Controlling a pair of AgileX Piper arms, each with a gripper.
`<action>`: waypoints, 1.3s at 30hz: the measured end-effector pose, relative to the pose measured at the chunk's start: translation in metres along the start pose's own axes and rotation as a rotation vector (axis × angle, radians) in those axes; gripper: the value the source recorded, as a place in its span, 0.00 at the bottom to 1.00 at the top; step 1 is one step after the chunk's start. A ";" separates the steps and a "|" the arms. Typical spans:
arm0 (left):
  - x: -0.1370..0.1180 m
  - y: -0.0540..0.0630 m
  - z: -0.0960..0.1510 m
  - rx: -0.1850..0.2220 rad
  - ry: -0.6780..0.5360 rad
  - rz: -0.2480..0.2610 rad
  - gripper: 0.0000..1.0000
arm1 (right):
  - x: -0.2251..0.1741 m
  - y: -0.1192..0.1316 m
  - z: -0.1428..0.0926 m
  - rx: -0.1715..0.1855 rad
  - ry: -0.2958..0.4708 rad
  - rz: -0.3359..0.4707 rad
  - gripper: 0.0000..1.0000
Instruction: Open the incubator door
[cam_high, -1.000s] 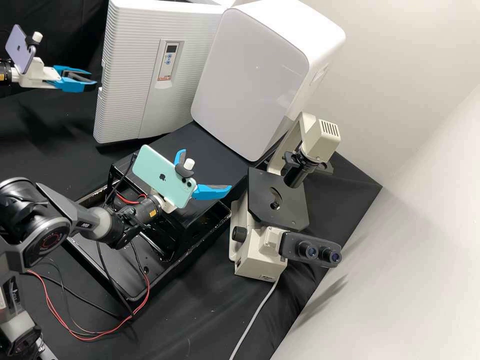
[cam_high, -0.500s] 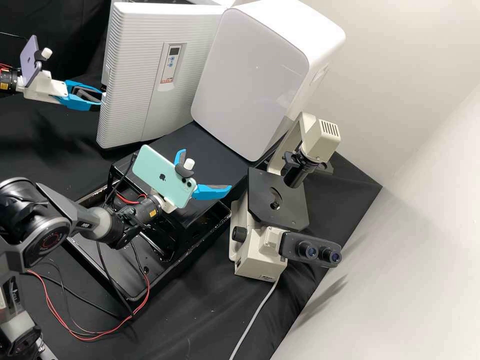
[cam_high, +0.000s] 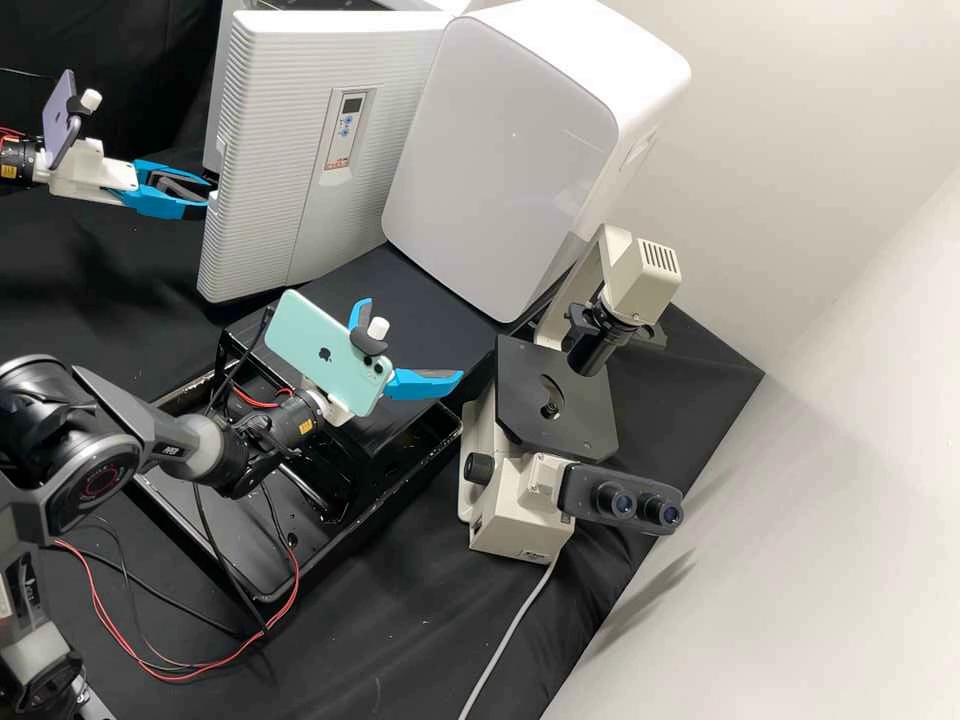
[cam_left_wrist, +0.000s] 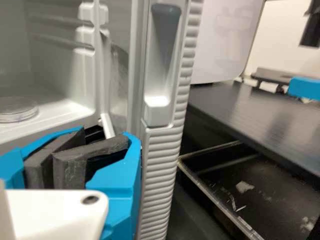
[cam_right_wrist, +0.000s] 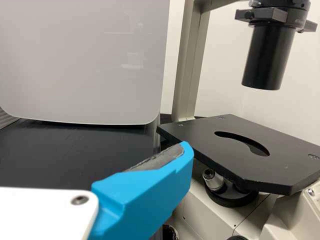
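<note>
At the free edge of the incubator door (cam_high: 270, 190), here's the left gripper (cam_high: 207, 192), fingers clenched together, and the door stands open, a round dish (cam_left_wrist: 17, 112) behind it! Out in front of it, the right gripper (cam_high: 412, 339), fingers spread wide; white cabinet (cam_high: 500, 160) just beside the door, microscope (cam_high: 525, 505) well apart from it

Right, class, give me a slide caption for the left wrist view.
Left gripper beside the open incubator door, clear dish inside.

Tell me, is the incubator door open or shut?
Open: beside the door, the left wrist view looks into the chamber, where a round dish sits.
</note>
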 end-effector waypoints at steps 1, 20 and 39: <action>0.000 0.000 0.001 -0.005 -0.011 0.002 0.00 | 0.000 0.000 0.000 0.000 0.000 0.000 1.00; 0.017 0.010 -0.009 0.014 0.009 0.019 0.00 | 0.000 0.000 0.000 0.000 0.000 0.000 1.00; 0.035 0.010 -0.016 0.018 0.009 0.008 0.00 | 0.000 0.000 0.000 0.000 0.000 0.000 1.00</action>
